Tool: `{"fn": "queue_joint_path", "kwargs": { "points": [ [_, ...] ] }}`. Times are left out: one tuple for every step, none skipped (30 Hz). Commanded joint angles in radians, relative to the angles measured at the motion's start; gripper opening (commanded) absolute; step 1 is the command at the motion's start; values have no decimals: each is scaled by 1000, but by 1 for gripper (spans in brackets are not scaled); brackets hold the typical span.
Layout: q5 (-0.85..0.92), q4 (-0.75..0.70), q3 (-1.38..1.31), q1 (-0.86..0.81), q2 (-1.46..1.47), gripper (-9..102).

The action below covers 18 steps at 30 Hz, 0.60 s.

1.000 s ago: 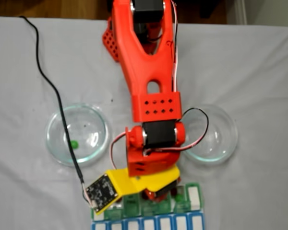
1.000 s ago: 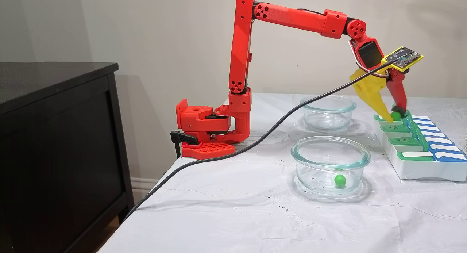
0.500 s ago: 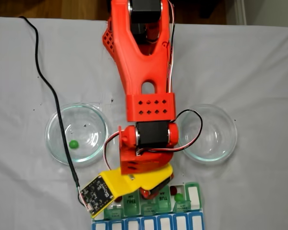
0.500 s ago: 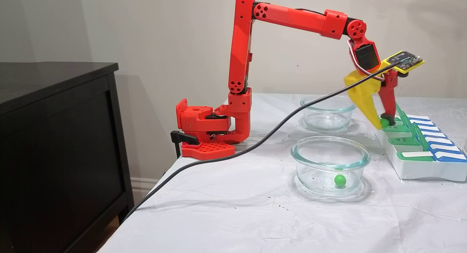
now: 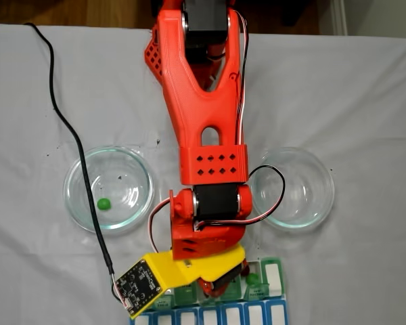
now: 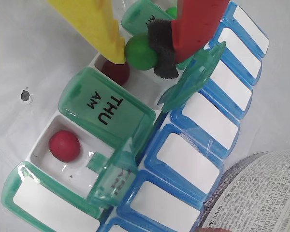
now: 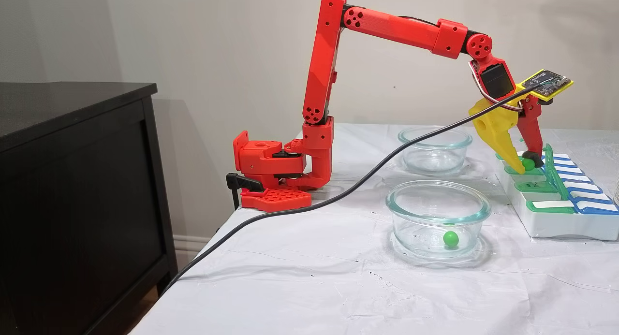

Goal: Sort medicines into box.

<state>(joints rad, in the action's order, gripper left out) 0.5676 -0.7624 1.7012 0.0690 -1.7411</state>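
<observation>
- Currently gripper (image 6: pixel 141 52) is clamped on a green pill (image 6: pixel 139 51), hovering just over an open compartment of the box (image 6: pixel 63 166) that already has a red pill (image 6: pixel 116 72).
- Nearer compartment in the wrist view: one red pill (image 6: pixel 64 145) placed, THU lid (image 6: pixel 104 107) closed between the two.
- Another green pill (image 5: pixel 252 278) sits in a compartment in a fixed view.
- Left: near glass dish (image 7: pixel 437 216) holds one green pill (image 7: pixel 450 238).
- Far dish (image 7: pixel 434 149) looks empty.
- Judgement: mostly done; this drop plus one more.

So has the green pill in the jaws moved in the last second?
Yes. In the side fixed view the green pill, held in the gripper, shifted a little over the pill organizer, ending slightly lower.
</observation>
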Motion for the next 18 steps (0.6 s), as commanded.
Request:
{"fn": "queue_joint_path", "kwargs": {
  "points": [
    [35,57,-41,-11,-72,17],
    [40,49,-43,-11,-66,17],
    [44,29,-52,-11,-57,20],
    [46,9,-63,-11,-48,21],
    [46,0,-69,-11,-43,21],
    [46,-5,-72,-12,-43,22],
    [46,-14,-80,-15,-43,22],
    [48,-26,-92,-18,-43,21],
    [46,-37,-100,-20,-43,21],
    [46,-49,-109,-25,-44,21],
    [52,-61,-115,-29,-49,21],
    [61,-71,-117,-32,-60,19],
    [74,-81,-115,-38,-74,16],
    [92,-98,-109,-49,-97,11],
    [103,-109,-100,-57,-118,10],
    [132,-114,-66,-69,-163,4],
    [150,-112,-37,-75,-198,1],
    [163,-101,8,-84,-250,0]
  ]
}}
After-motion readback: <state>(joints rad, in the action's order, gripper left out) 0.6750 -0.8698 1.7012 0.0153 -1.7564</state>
